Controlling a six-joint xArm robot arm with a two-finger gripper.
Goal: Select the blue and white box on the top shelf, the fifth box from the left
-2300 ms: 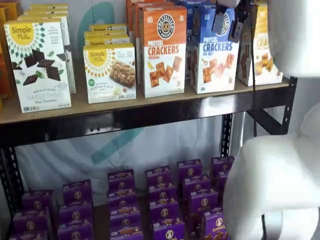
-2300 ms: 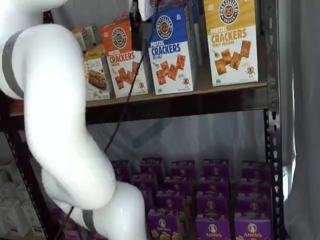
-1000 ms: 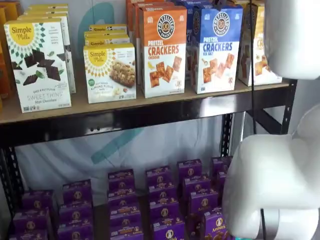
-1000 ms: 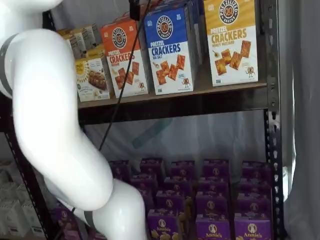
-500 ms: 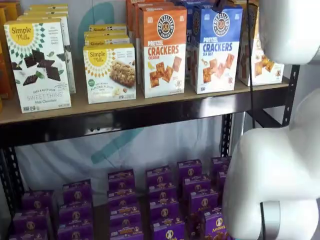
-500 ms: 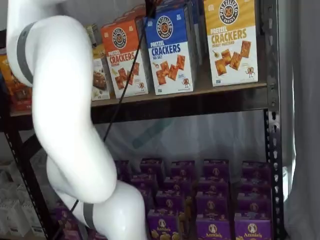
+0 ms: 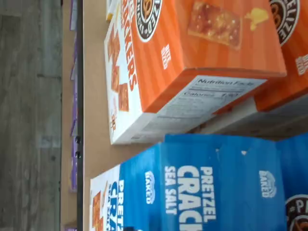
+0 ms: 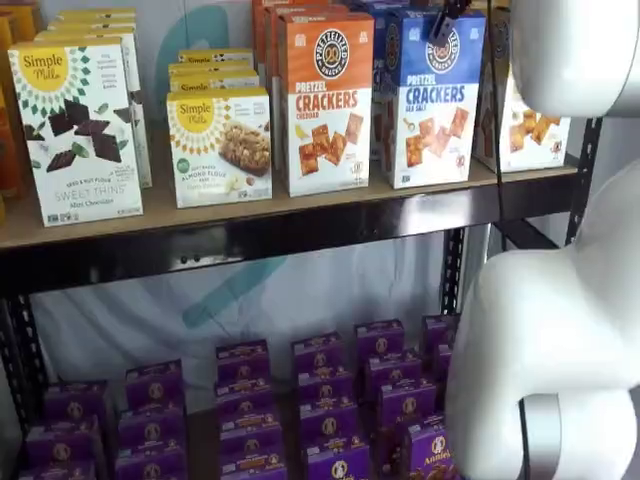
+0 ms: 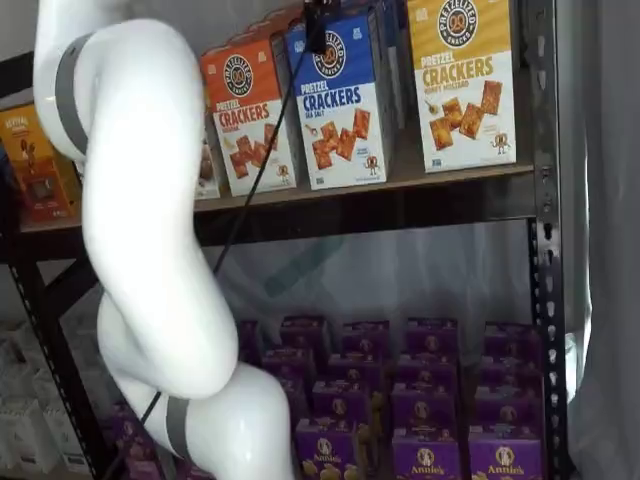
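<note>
The claw (image 8: 447,20) is seen in both shelf views only as a dark finger tip hanging from the upper edge of the frame, directly in front of the upper face of the blue and white box (image 8: 433,95). No gap between fingers is shown and no carton is seen held, so whether the claw is released or clenched cannot be told. In a shelf view the tip (image 9: 316,28) is overlapping the box's top left corner (image 9: 343,100), with a black cable (image 9: 255,180) trailing toward 7 o'clock.

The blue and white box is standing upright on the top shelf (image 8: 300,215), at the front edge, long axis vertical. The orange Cheddar carton (image 8: 325,100) is just beside it at 9 o'clock, and the yellow-topped carton (image 9: 465,80) is standing near it at 3 o'clock, with a visible gap.

In the wrist view the blue carton's top panel (image 7: 207,187) and the orange carton (image 7: 192,62) are seen close below the camera, side by side.

The relation governing the coming move is judged thus: the box lies at 6 o'clock from the claw, immediately beneath and slightly behind it. Contact is not confirmed. The narrow spacing on the orange side is noted as a risk.
</note>
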